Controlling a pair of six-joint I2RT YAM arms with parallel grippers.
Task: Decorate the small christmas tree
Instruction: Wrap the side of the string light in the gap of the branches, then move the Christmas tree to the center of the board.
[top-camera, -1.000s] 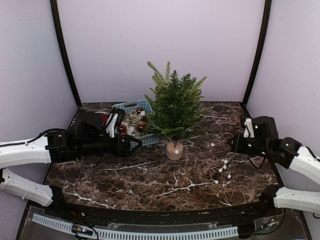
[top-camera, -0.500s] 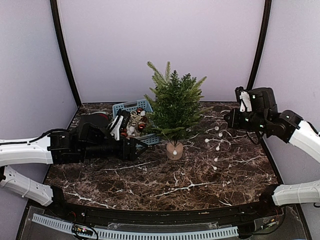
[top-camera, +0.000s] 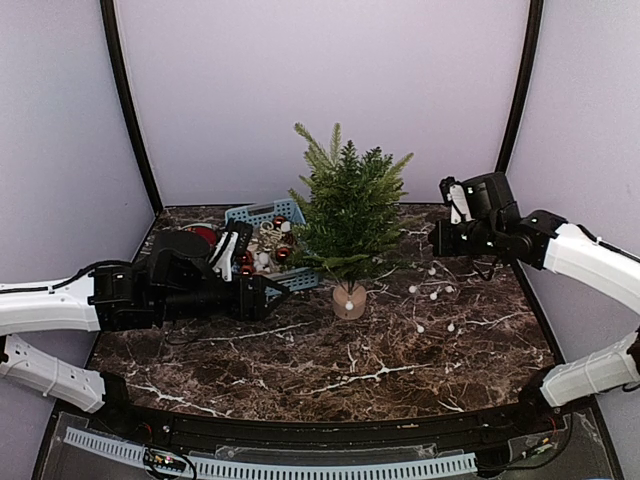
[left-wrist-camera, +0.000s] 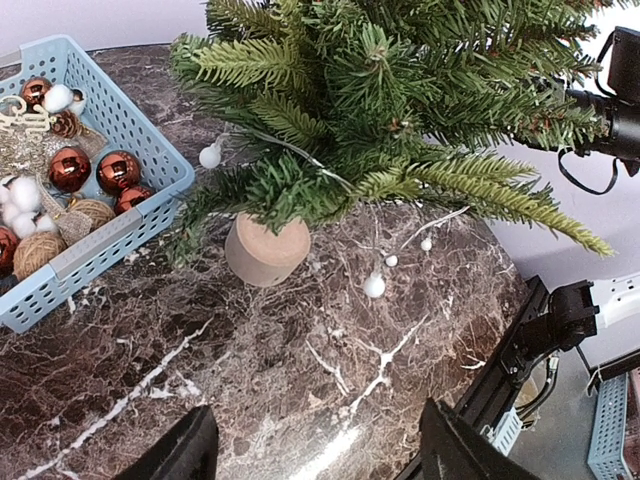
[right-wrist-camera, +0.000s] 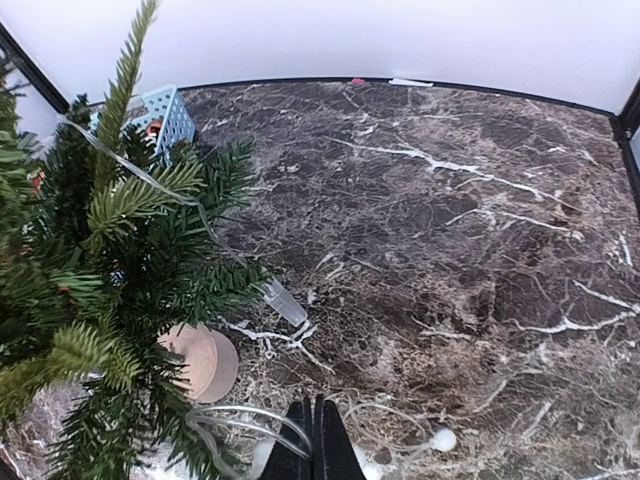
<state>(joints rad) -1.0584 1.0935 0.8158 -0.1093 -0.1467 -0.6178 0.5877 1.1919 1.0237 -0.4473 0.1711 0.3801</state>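
The small christmas tree (top-camera: 350, 210) stands mid-table on its pale wooden base (top-camera: 349, 300). To its right my right gripper (top-camera: 436, 243) hangs raised and shut on a clear light string (top-camera: 432, 292), whose white bulbs trail down to the table. In the right wrist view the right gripper (right-wrist-camera: 313, 445) pinches the wire (right-wrist-camera: 250, 425), with the tree (right-wrist-camera: 100, 250) at left and a bulb (right-wrist-camera: 443, 439) at right. My left gripper (top-camera: 272, 290) is open and empty, low beside the basket, left of the base. In the left wrist view the left gripper (left-wrist-camera: 315, 455) faces the base (left-wrist-camera: 265, 250).
A blue basket (top-camera: 262, 212) left of the tree holds red balls, twine balls and white ornaments (left-wrist-camera: 95, 170). Part of the string is draped in the branches (right-wrist-camera: 150, 175), with a clear plastic piece (right-wrist-camera: 285, 303) hanging from it. A dark red object (top-camera: 205, 235) sits behind the left arm.
My right gripper has risen and moved left toward the tree, lifting the light string off the table. The left arm has barely shifted.
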